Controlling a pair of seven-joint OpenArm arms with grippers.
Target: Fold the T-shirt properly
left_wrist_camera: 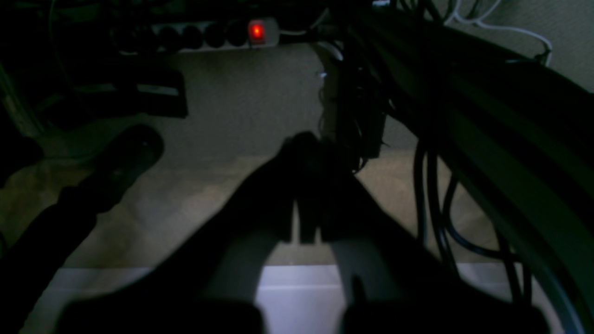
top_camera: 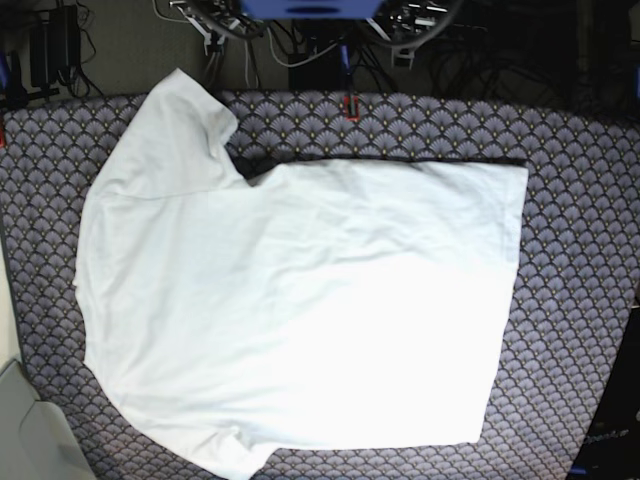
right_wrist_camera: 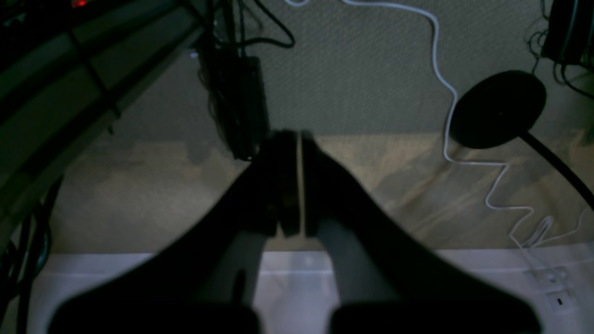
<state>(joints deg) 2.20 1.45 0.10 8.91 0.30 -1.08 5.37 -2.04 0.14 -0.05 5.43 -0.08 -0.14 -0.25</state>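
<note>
Left claw (left_wrist_camera: 304, 185) and right claw (right_wrist_camera: 292, 181) are both clenched, empty, hanging over bare floor. The T-shirt (top_camera: 300, 310) lies flat across the patterned tabletop (top_camera: 580, 250), margins free around it.

This looks like a lab or workroom: a power strip (left_wrist_camera: 218, 35) with a glowing red switch, tangled black cables (left_wrist_camera: 436, 204) and a white cord (right_wrist_camera: 464, 139) lie on carpet, beside a table under a fan-patterned cloth (top_camera: 580, 240).

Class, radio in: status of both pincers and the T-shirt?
Left pincer shut, empty. Right pincer shut, empty. T-shirt spread flat, unfolded. Nothing on it.
</note>
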